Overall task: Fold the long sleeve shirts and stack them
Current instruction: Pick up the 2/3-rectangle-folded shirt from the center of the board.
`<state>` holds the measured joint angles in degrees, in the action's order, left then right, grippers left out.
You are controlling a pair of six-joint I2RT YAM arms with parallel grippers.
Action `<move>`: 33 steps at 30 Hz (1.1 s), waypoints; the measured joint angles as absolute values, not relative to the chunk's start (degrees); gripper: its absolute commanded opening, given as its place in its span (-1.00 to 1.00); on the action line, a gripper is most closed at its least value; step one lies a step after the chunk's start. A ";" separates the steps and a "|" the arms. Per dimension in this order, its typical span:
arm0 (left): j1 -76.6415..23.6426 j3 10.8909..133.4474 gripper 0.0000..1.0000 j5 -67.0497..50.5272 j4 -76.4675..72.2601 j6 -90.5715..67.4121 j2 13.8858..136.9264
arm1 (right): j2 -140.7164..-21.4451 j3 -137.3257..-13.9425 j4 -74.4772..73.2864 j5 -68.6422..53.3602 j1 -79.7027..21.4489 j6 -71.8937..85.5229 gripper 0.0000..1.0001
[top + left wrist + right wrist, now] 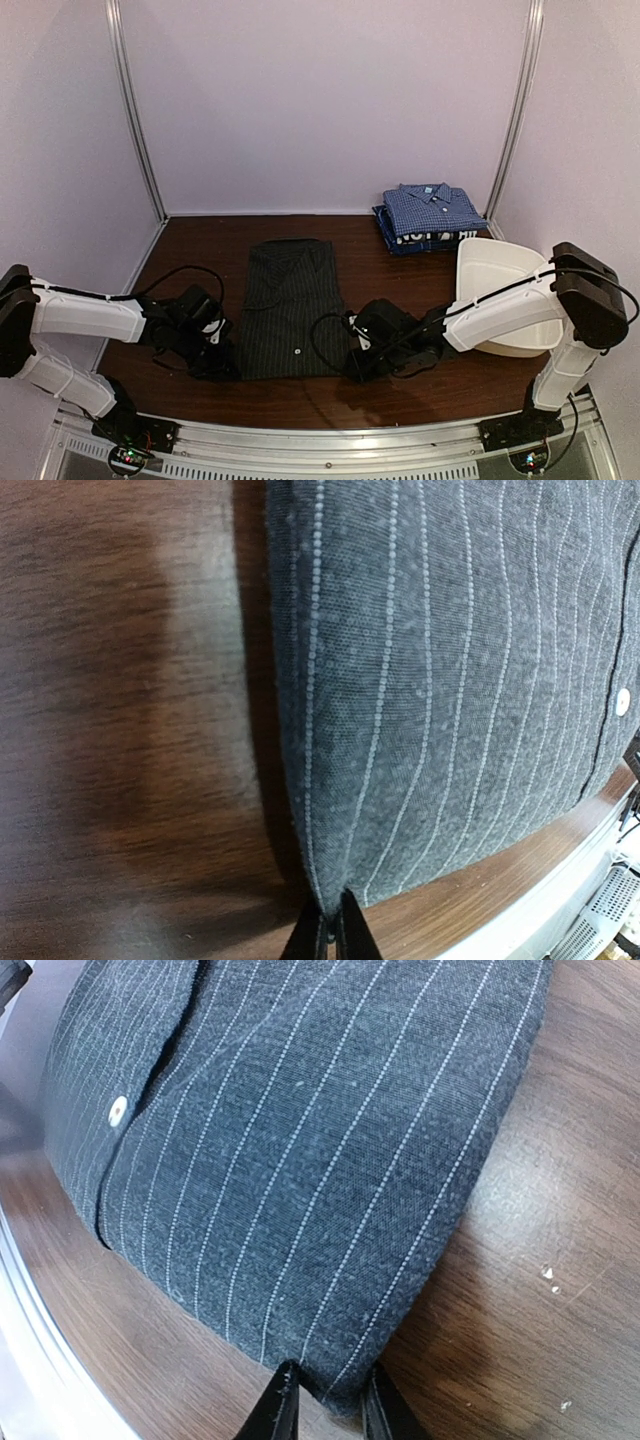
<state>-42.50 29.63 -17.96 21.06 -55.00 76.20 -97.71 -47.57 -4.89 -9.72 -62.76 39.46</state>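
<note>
The left pincer (325, 935) has its two thin black tips pressed almost together on the near left corner of the charcoal shirt (290, 305), a pinch of cloth caught between them. At the near right corner of the same shirt, the right pincer (330, 1405) sits with its tips a little further apart, one on each side of the thick folded corner and closed against it. The charcoal shirt lies flat as a long, narrow rectangle, its collar (290, 250) at the far end. Its weave is fine and slightly fuzzy, crossed by rows of tiny pale dots that make up the pinstripes, and a small round white button (118, 1110) sits on the placket. The folded edges are soft and rounded rather than sharply creased. Under it the table (200, 250) is dark brown wood grain with a dull sheen. Beyond the charcoal shirt and to its right, the blue checked shirt (433, 205) rests folded square on top of the navy shirt (425, 238), whose front edge shows white lettering. Directly right of the charcoal shirt stands a smooth white oblong plastic tub (500, 280).
</note>
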 measured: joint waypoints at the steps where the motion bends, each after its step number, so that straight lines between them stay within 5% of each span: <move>1: -42.50 29.63 -0.94 -17.96 21.06 -55.00 76.20 | -97.71 -47.57 -4.91 -9.63 -62.76 39.46 -0.63; 9: -42.50 29.63 -1.00 -17.98 21.06 -55.02 76.12 | -97.71 -47.62 -6.02 -9.10 -62.78 39.44 -1.00; 26: -47.79 29.87 -1.00 -16.38 28.01 -56.71 63.81 | -87.96 -47.31 -14.44 -5.63 -67.11 39.46 -1.00; 33: -47.51 40.14 -1.00 -11.55 34.68 -56.31 61.10 | -83.79 -53.58 -21.74 -2.90 -66.17 38.50 -1.00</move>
<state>-47.51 40.14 -11.55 34.68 -56.31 61.10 -83.79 -53.58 -21.74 -2.90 -66.17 38.50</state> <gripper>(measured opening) 0.015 0.006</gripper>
